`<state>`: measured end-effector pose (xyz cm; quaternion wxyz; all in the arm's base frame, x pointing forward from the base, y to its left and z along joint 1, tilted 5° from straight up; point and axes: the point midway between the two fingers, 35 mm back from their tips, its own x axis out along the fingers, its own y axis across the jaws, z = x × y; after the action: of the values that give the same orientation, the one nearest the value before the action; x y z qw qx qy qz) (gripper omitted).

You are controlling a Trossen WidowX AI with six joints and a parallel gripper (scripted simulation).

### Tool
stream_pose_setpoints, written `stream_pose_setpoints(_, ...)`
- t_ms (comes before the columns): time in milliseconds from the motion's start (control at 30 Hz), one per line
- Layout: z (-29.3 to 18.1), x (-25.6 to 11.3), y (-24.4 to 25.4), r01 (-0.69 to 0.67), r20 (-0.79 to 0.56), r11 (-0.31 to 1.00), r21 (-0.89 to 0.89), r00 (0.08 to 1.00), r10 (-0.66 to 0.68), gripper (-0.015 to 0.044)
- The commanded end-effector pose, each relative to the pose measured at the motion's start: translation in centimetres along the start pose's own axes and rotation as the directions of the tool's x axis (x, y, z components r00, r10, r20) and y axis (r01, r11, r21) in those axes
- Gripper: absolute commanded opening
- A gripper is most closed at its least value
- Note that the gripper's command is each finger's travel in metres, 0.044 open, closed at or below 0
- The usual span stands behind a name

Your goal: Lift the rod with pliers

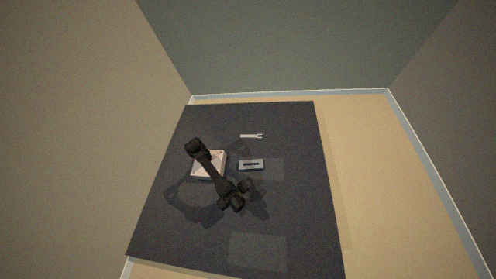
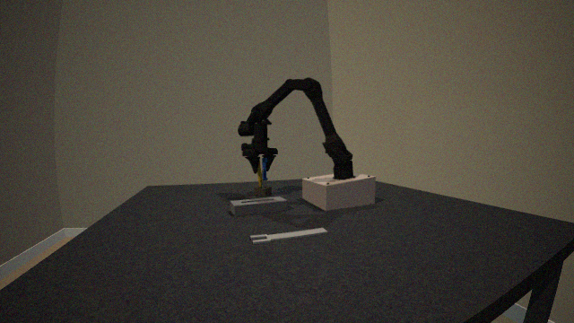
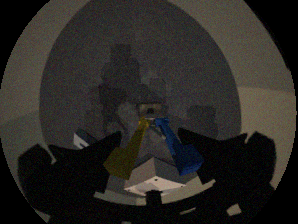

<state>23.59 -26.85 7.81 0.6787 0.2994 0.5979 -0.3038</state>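
My gripper is open and points down, with its fingers on either side of the pliers' handles. The pliers have a yellow handle and a blue handle, which spread apart toward the top. They stand upright, jaws down, in the small brown holster. The grey channel block, with a dark slot in its top, lies close to the holster. The rod cannot be made out in the slot. In the top view the arm hides the pliers and holster.
A pale pink base box carries the arm. A flat light strip with a forked end lies on the dark table, on the far side of the channel block from the holster.
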Motion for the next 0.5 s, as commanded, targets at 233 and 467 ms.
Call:
stream_pose_setpoints(233,0.04,0.03,0.05,-0.003,0.002,1.000,0.000,1.000,0.003,0.0403)
stream_pose_setpoints(467,0.04,0.03,0.05,-0.003,0.002,1.000,0.000,1.000,0.003,0.0393)
